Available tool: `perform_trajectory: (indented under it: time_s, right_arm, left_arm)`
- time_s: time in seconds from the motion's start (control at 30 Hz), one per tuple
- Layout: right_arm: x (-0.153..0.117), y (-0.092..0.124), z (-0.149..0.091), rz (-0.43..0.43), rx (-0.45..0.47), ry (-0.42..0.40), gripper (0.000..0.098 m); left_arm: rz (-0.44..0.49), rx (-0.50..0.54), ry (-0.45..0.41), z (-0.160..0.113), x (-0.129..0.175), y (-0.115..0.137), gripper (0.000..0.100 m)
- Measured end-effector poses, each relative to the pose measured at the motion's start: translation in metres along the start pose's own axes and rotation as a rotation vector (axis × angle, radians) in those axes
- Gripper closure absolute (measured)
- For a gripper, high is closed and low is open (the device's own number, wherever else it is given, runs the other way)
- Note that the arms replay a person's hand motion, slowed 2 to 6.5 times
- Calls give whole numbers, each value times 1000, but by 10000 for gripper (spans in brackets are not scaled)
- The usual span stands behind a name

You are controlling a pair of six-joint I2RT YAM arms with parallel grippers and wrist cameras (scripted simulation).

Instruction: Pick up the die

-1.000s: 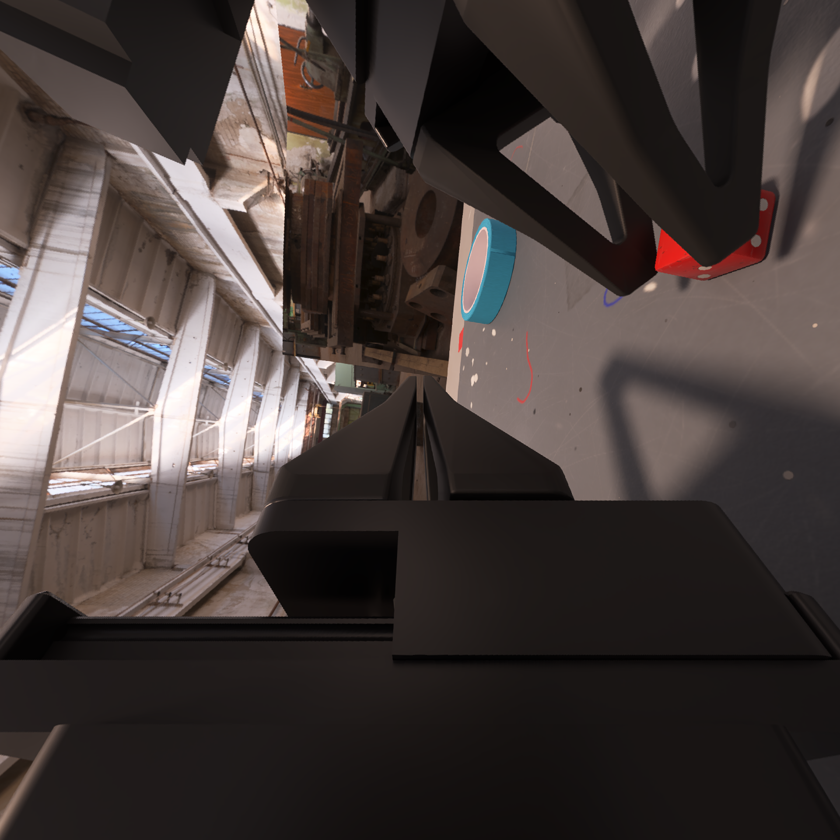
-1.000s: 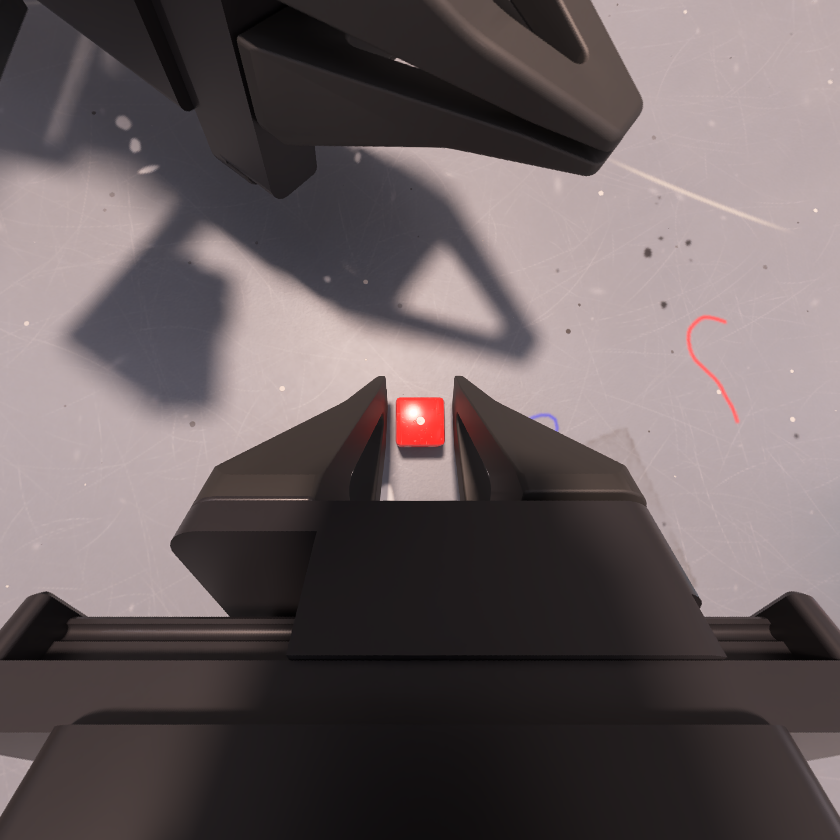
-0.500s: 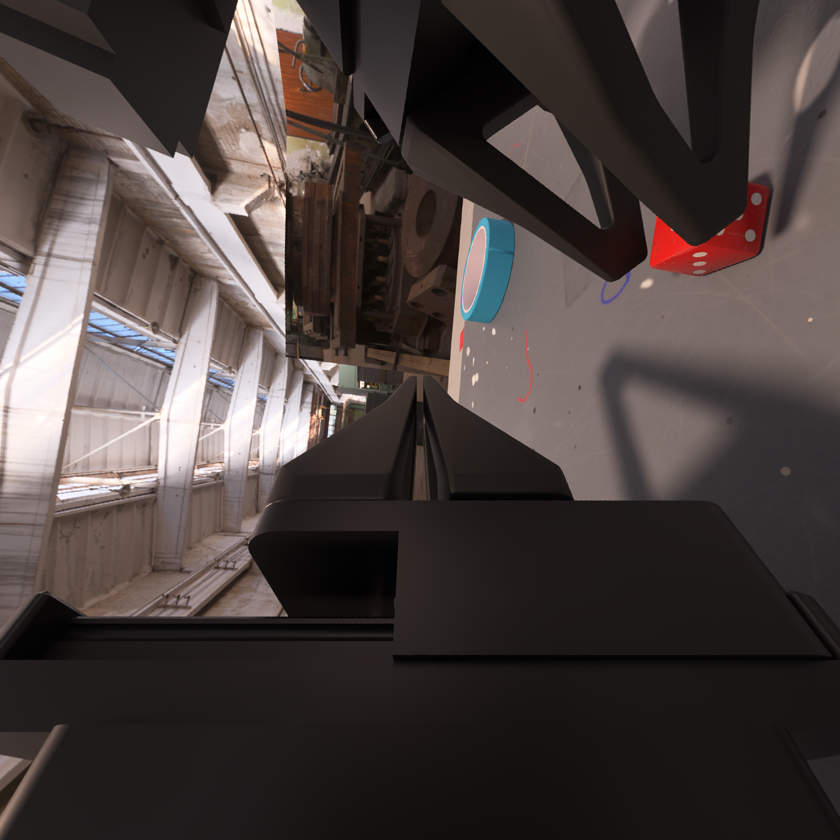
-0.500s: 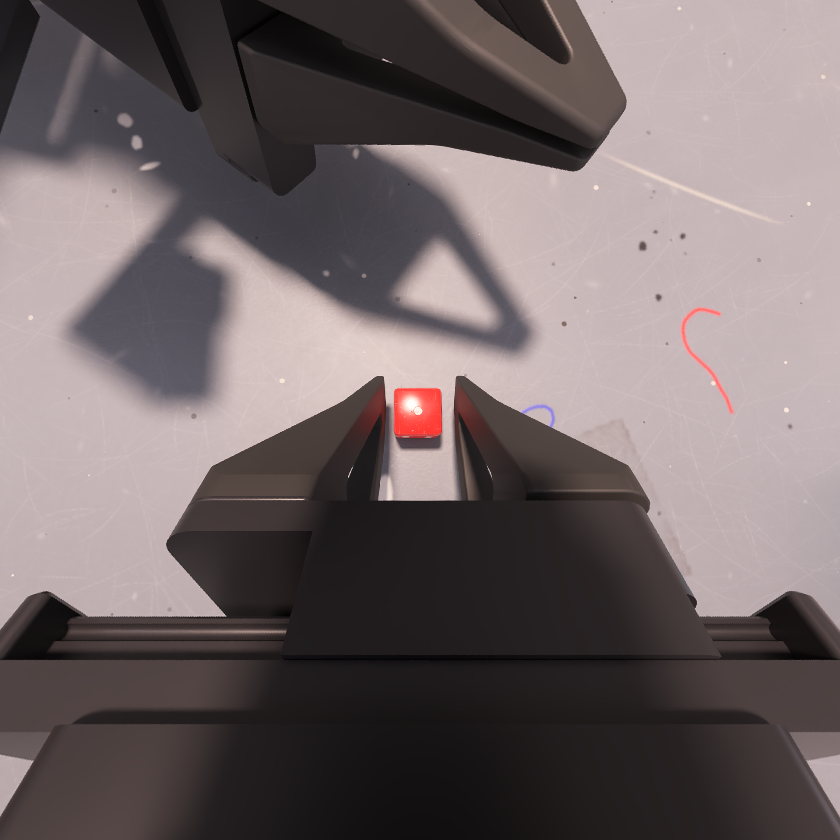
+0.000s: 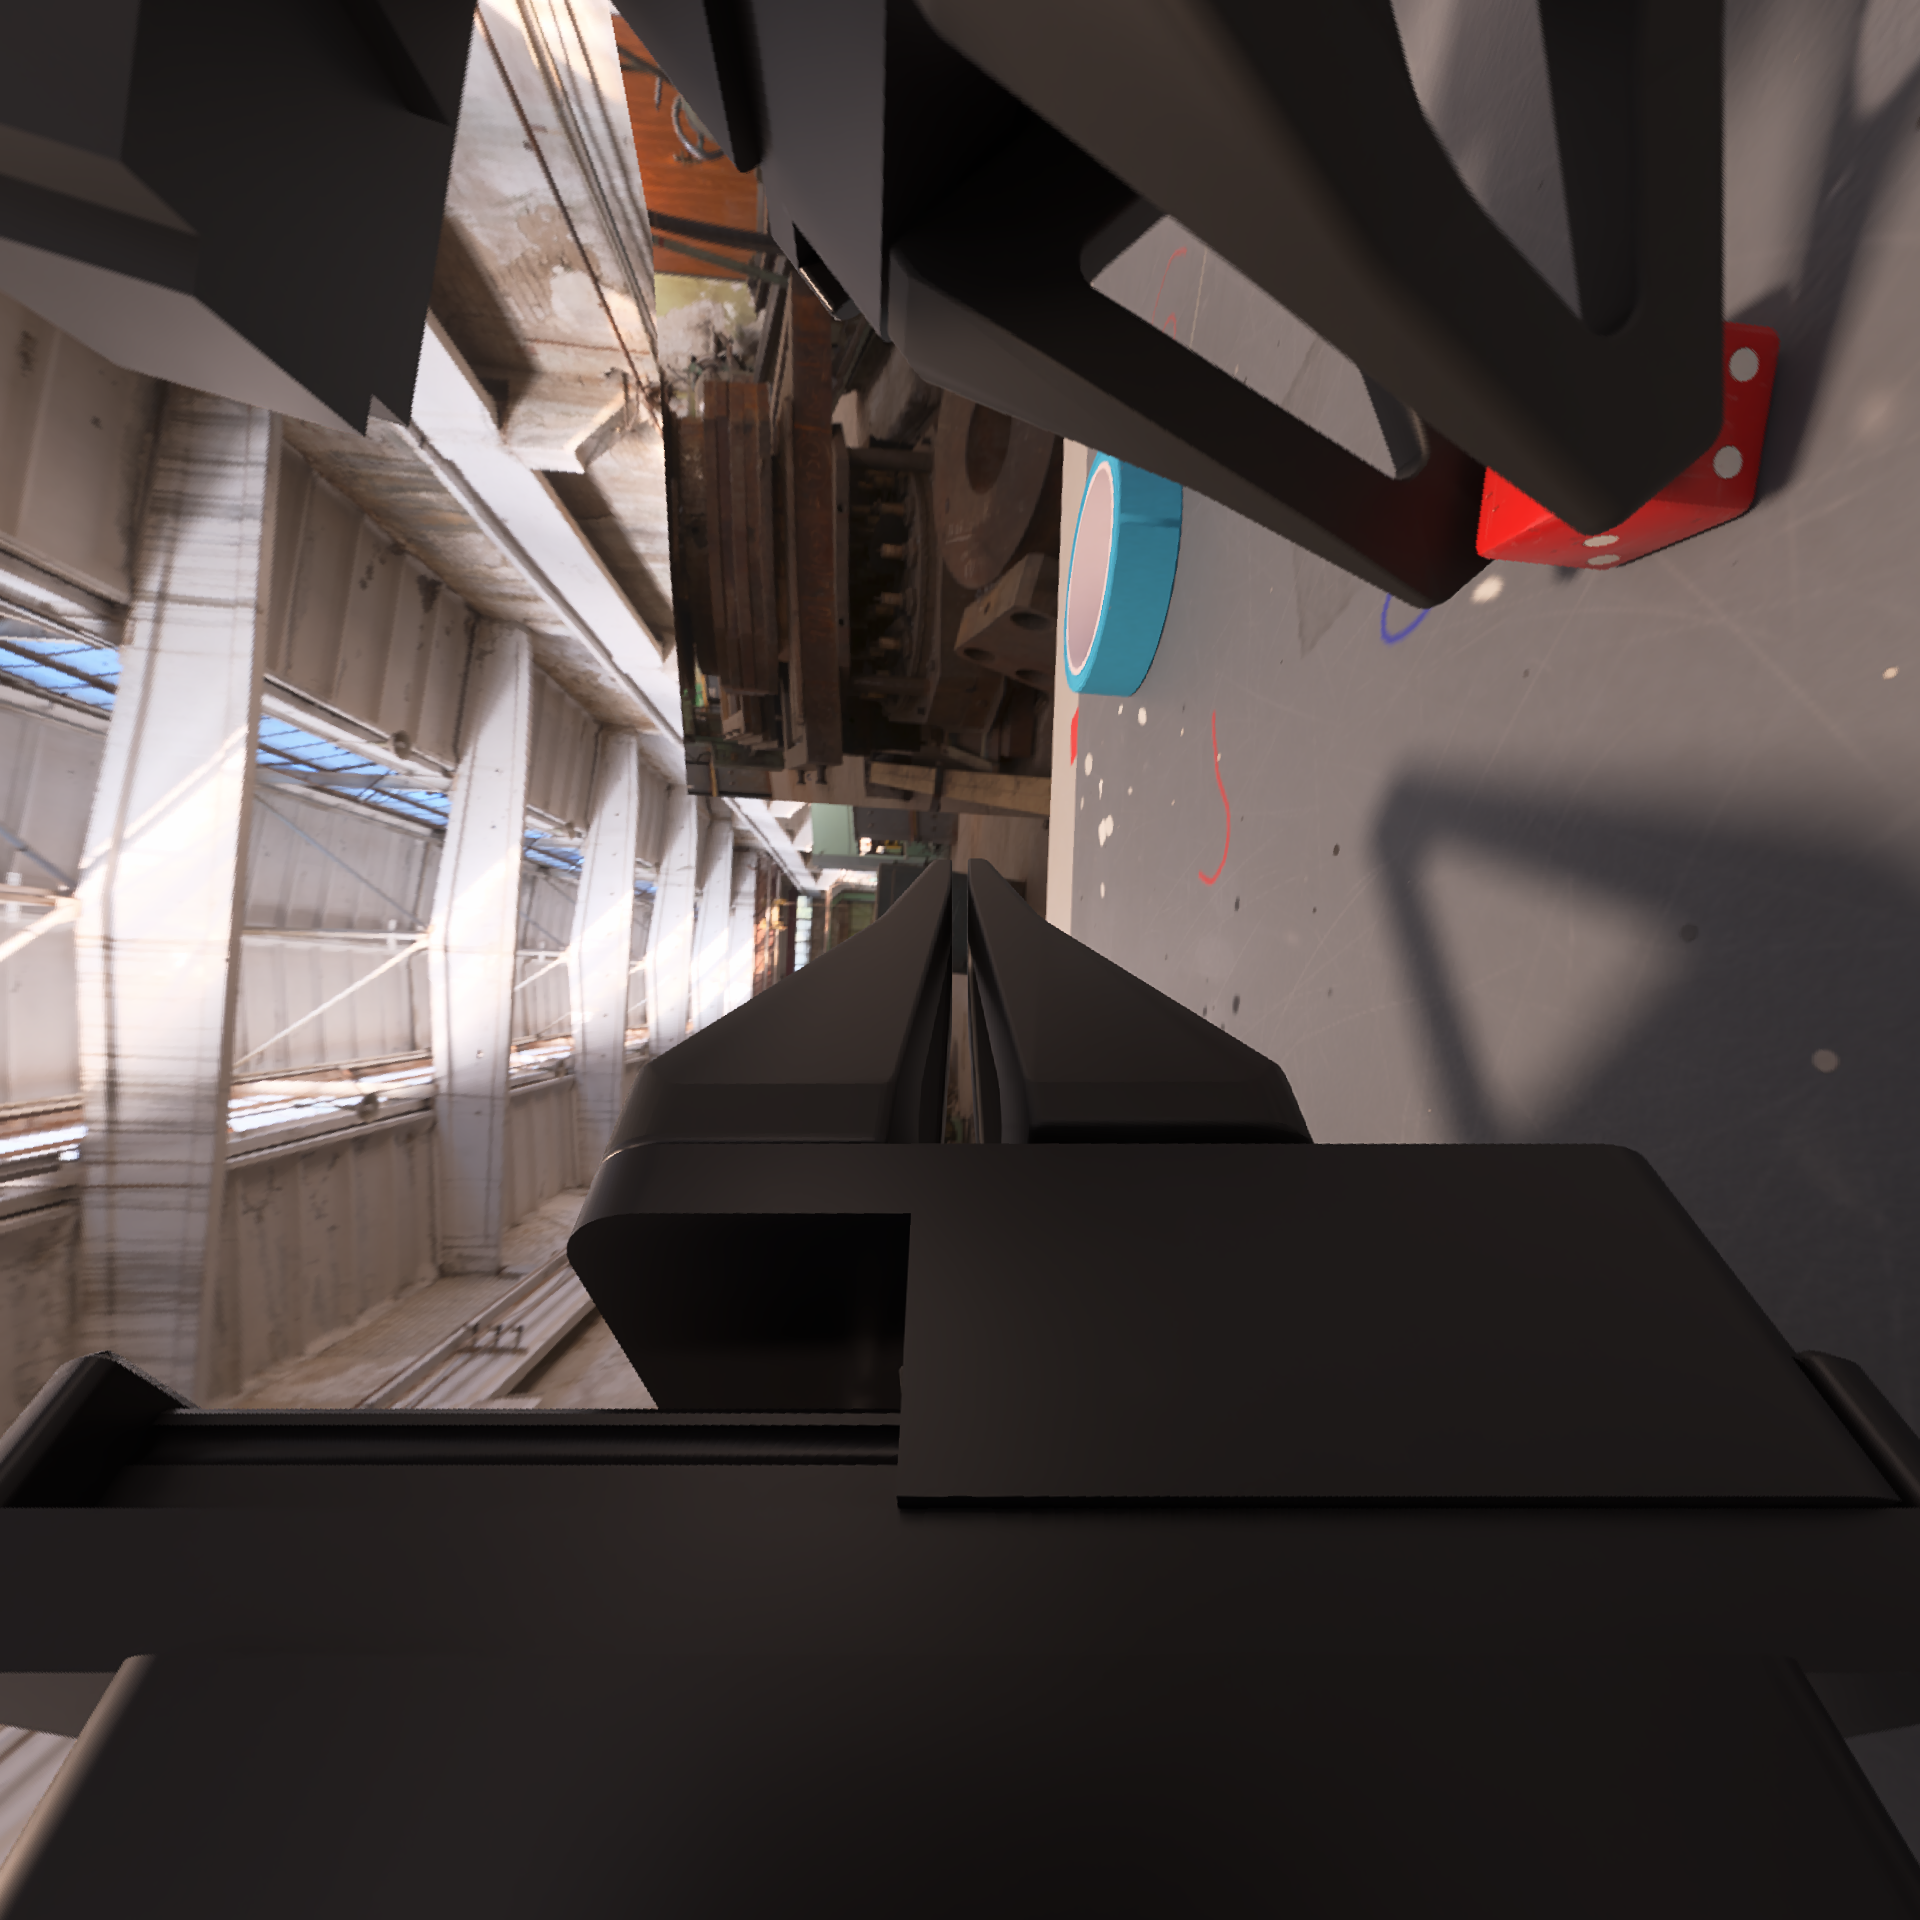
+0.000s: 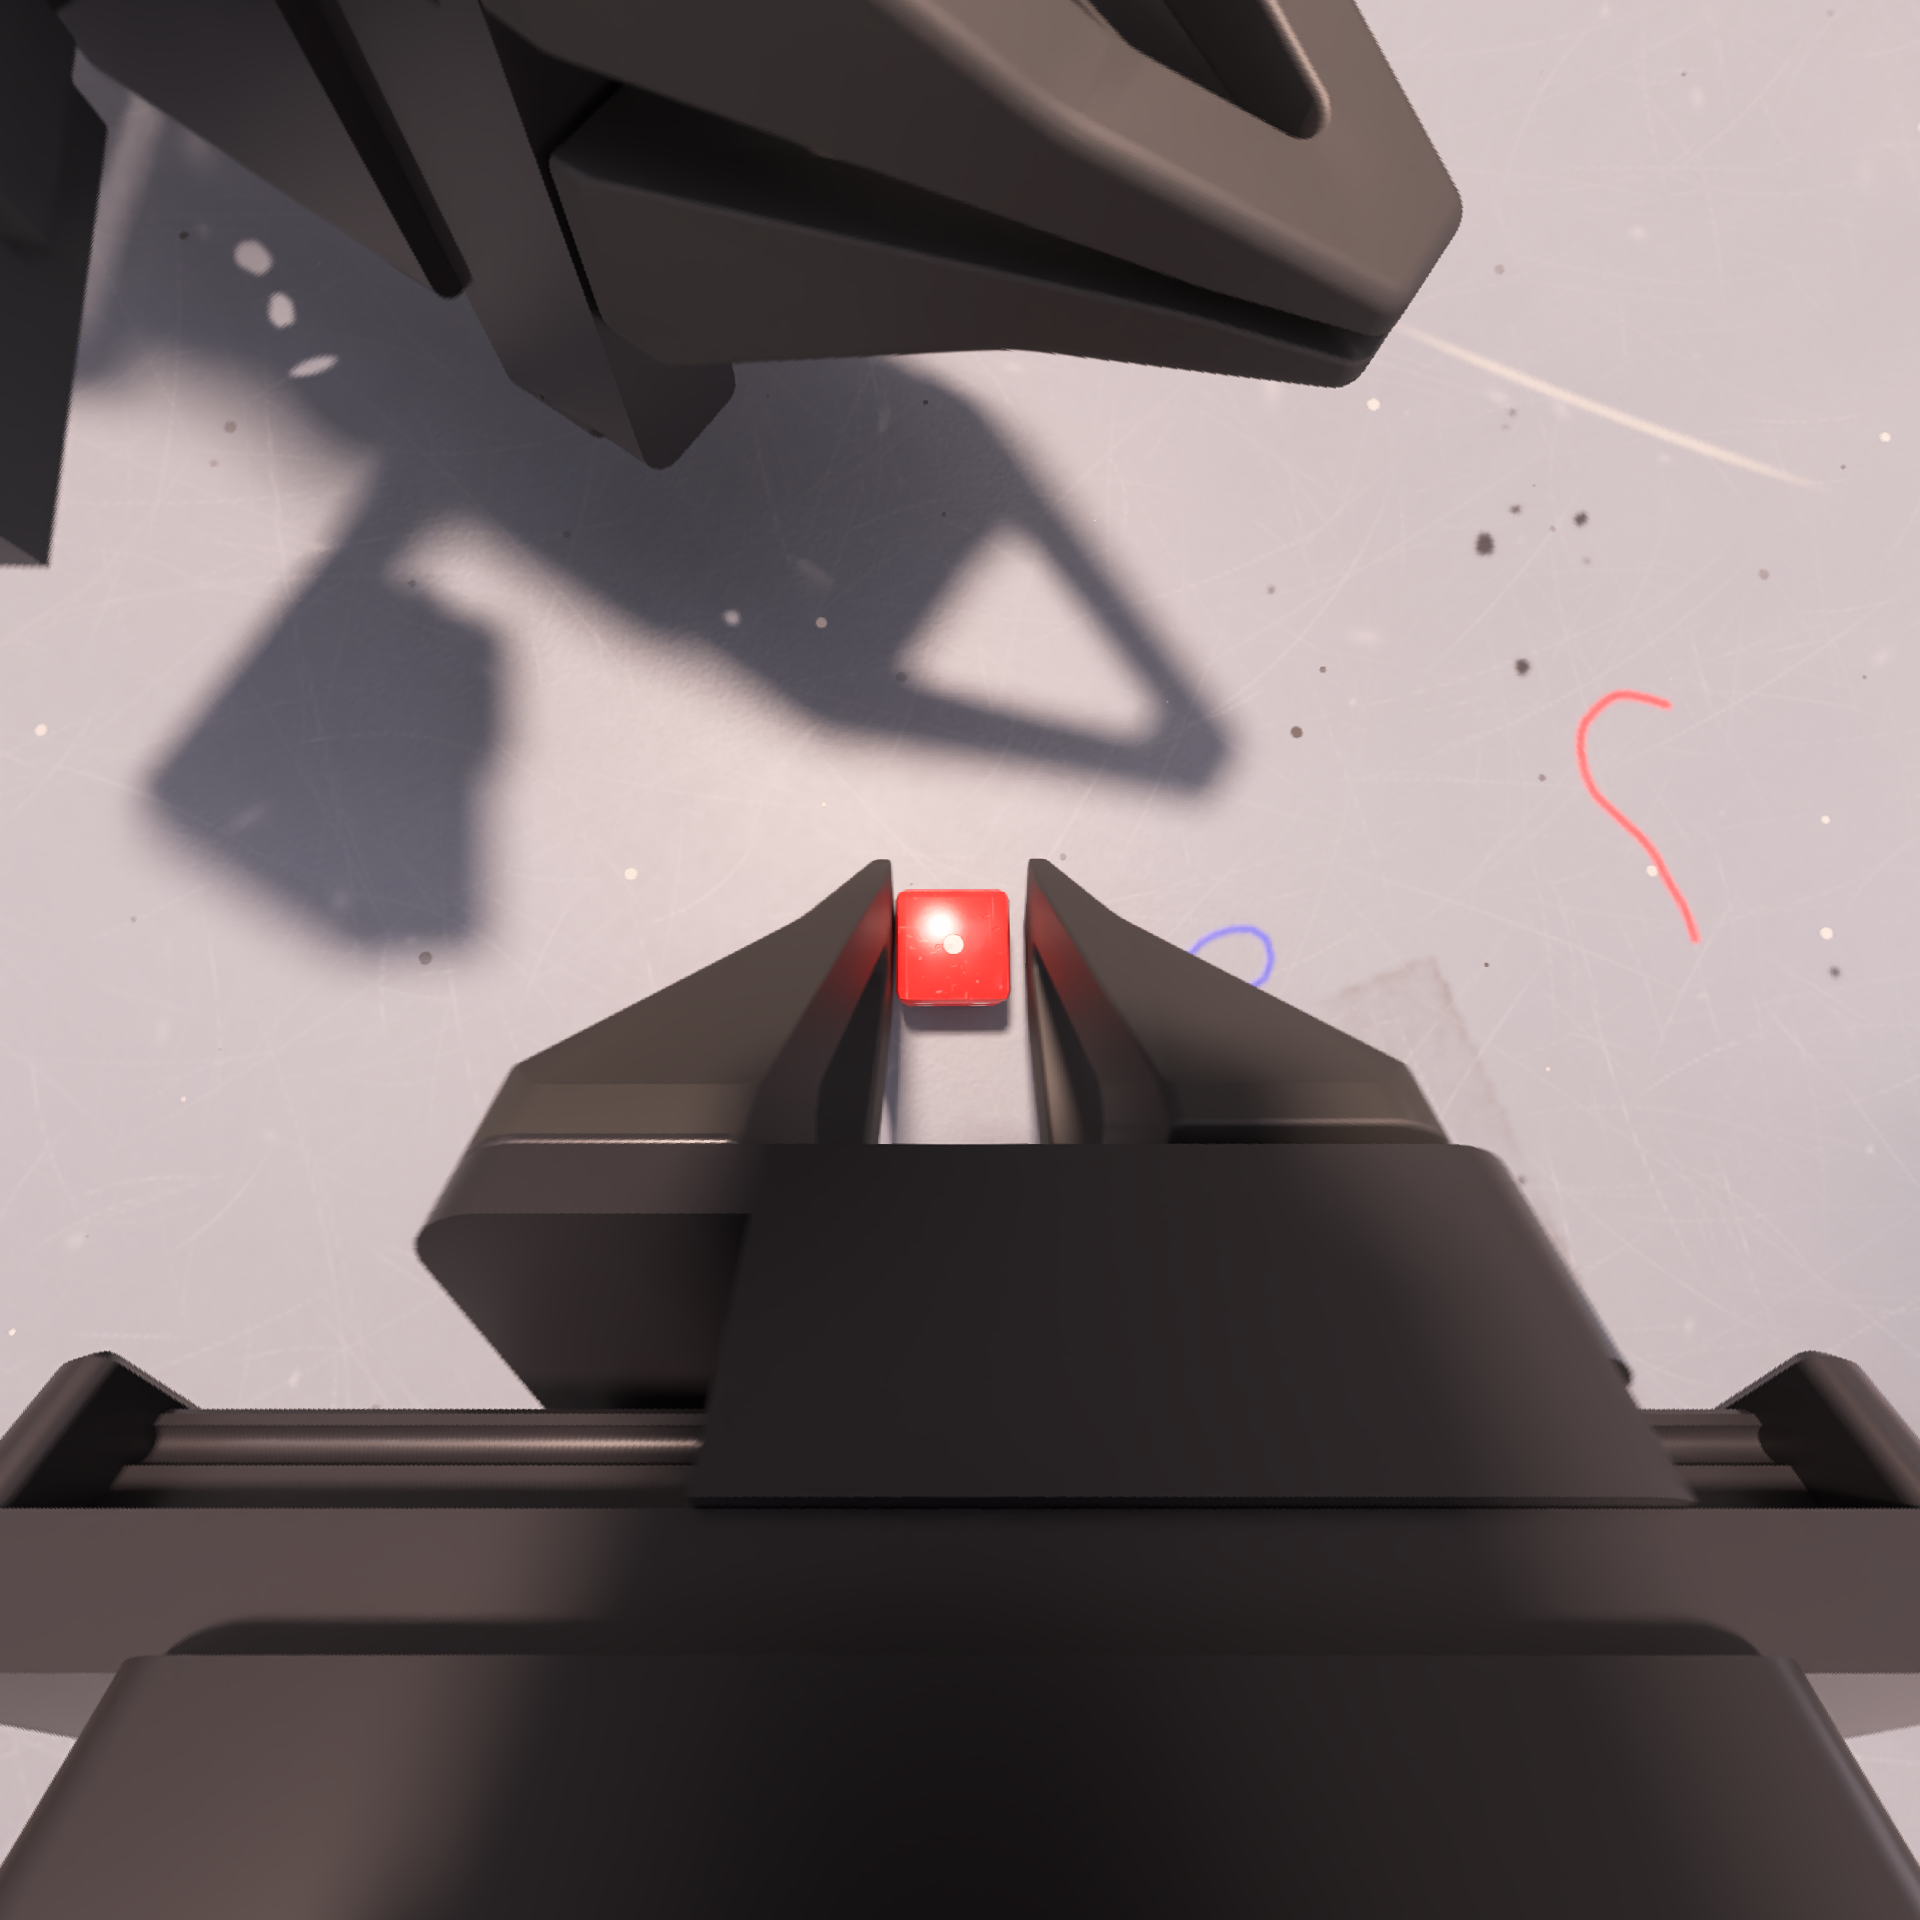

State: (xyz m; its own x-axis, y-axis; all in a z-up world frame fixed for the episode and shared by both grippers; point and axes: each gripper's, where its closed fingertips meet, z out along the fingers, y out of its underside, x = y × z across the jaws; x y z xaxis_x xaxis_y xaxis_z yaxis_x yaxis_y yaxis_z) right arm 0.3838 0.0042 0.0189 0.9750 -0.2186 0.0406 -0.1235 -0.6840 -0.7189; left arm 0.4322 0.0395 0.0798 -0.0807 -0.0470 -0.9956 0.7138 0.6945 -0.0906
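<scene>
The red die (image 6: 953,948) with white pips lies on the grey table (image 6: 1351,1039), one pip facing up. My right gripper (image 6: 958,883) points down over it. Its jaws stand on either side of the die, with a thin gap on the left and a wider one on the right. In the left wrist view the die (image 5: 1704,488) sits partly behind the right gripper's fingertips (image 5: 1600,499). My left gripper (image 5: 961,883) is shut and empty, held sideways above the table. It also shows in the right wrist view (image 6: 1340,358).
A blue tape roll (image 5: 1127,582) stands near the table's far edge (image 5: 1060,790). Red and blue scribbles (image 6: 1621,810) mark the table right of the die. The left arm hangs close above the right gripper.
The right gripper's jaws have narrowed around the die. The die stays on the table. The left gripper has shifted and turned slightly.
</scene>
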Motion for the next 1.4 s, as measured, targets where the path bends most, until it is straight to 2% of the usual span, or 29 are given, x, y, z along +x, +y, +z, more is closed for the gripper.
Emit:
perform_trajectory:
  time_s: [0.03, 0.2, 0.4, 0.67, 1.07, 1.27, 1.4]
  right_arm:
    - [1, -1, 0, 2, 2, 4, 801]
    - [3, -2, 1, 32, 9, 12, 800]
    - [7, -4, 3, 71, 22, 22, 800]
    - [16, -13, 2, 136, 91, 51, 800]
    - [21, -27, -2, 283, 187, -2, 800]
    - [26, -33, -4, 304, 226, 9, 800]
    - [29, -30, -4, 308, 219, 32, 800]
  left_arm:
    - [13, -12, -5, 0, 0, 1, 978]
    - [55, -49, -11, 2, 2, 1, 978]
    - [58, -55, -4, 3, 5, 0, 978]
    - [70, -64, 5, 5, 7, -2, 976]
    - [64, -104, 49, 7, 18, 0, 972]
    - [60, -110, 65, 8, 22, 0, 971]
    - [47, -111, 77, 8, 24, 0, 971]
